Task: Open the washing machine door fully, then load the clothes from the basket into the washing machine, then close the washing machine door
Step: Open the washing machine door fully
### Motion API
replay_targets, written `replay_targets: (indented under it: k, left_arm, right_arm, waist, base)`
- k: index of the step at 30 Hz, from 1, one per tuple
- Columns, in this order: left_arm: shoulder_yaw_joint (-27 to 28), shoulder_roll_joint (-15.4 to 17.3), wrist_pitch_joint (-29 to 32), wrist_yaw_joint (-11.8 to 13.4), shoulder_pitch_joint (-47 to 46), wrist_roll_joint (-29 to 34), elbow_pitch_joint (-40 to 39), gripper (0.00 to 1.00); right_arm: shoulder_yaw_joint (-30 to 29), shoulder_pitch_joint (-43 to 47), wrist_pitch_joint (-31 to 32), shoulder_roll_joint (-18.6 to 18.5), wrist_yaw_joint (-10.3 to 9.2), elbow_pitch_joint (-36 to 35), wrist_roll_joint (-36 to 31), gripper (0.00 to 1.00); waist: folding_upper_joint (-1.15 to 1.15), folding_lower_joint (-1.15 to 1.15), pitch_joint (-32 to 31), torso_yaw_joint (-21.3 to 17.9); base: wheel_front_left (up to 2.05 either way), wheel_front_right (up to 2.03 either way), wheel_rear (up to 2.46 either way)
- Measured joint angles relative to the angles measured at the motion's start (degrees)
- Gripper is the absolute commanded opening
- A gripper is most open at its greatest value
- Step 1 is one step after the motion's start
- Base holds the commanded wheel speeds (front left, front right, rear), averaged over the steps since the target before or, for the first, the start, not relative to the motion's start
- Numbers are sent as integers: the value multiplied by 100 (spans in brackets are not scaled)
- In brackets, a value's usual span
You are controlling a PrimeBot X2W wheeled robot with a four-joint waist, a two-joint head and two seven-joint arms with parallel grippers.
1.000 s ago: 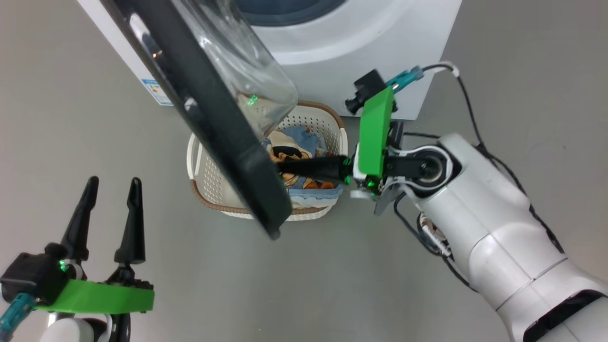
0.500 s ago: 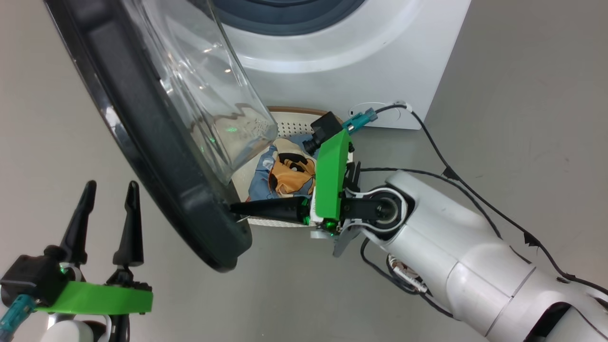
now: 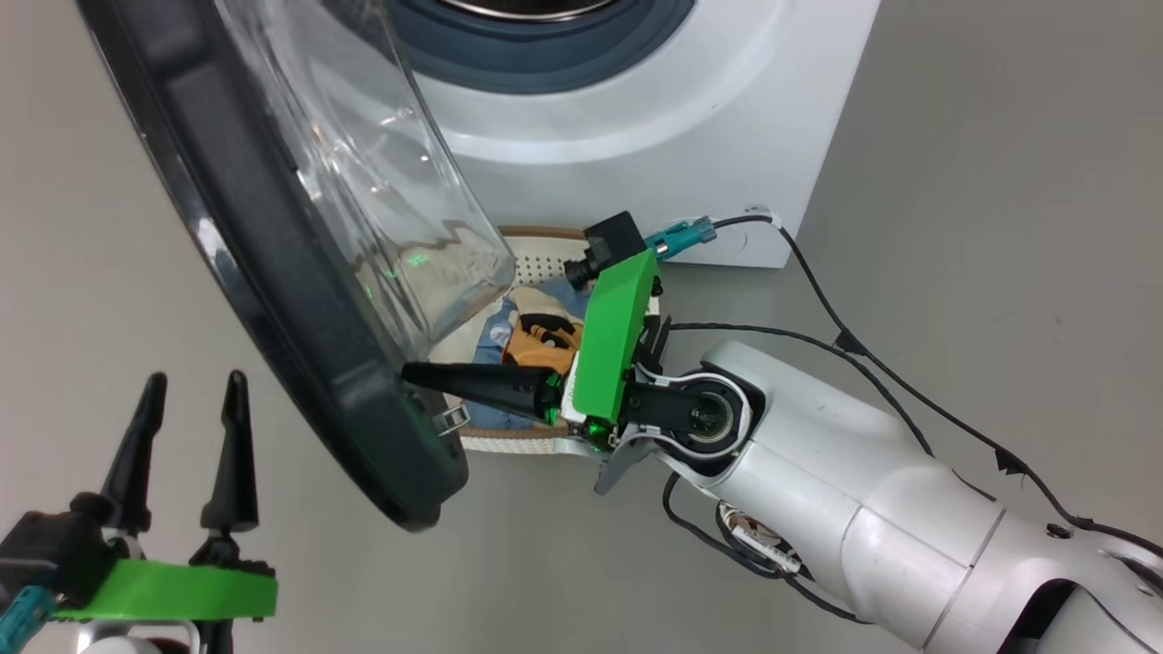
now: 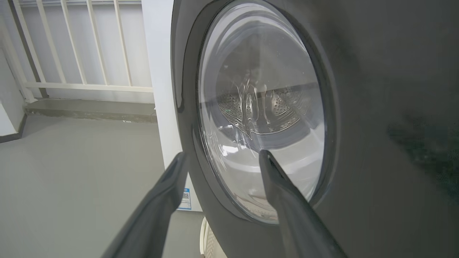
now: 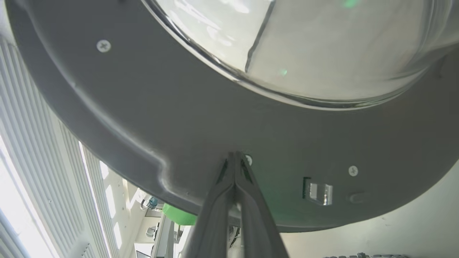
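A: Where is the washing machine?
B: The washing machine sits at the top centre of the head view. It shows a white front with the grey-blue gasket at the top edge, and it stands on the grey floor.
A: And the washing machine door?
B: The washing machine door is swung out from the machine. Its black rim runs from the upper left down to the lower centre of the head view, and the clear glass bowl bulges toward the right. The left wrist view shows its outer face across the centre and right. The right wrist view shows its grey inner face across the top.
A: What comes next in size?
B: The pale right arm reaches in from the lower right corner.
A: And the basket?
B: The basket is at the centre of the head view, on the floor just in front of the machine. The door's glass and the arm's wrist partly hide it.
A: The clothes?
B: The clothes lie inside the basket, light blue with an orange-and-black print.
A: How are the claws?
B: The left claw is at the lower left with its fingers spread wide and nothing between them, apart from the door. The right claw is pinched closed on nothing, and its tips meet the door's inner rim face, just beside a small metal latch
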Motion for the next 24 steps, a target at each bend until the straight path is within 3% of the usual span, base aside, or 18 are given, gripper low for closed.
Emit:
replay_targets:
  k: [10,24]
  left_arm:
    - [314,-4,0,0,283,101,-21,100]
    - [578,-24,0,0,502,249,-79,100]
  right_arm:
    - [-319,307,-92,37,0,-31,-41,0]
    - [-1132,1101,-493,-352,0,-631,-393,0]
  waist:
    - [0,0,-241,-334]
    - [0,0,-510,-737]
  base:
    - [0,0,0]
    - [0,0,0]
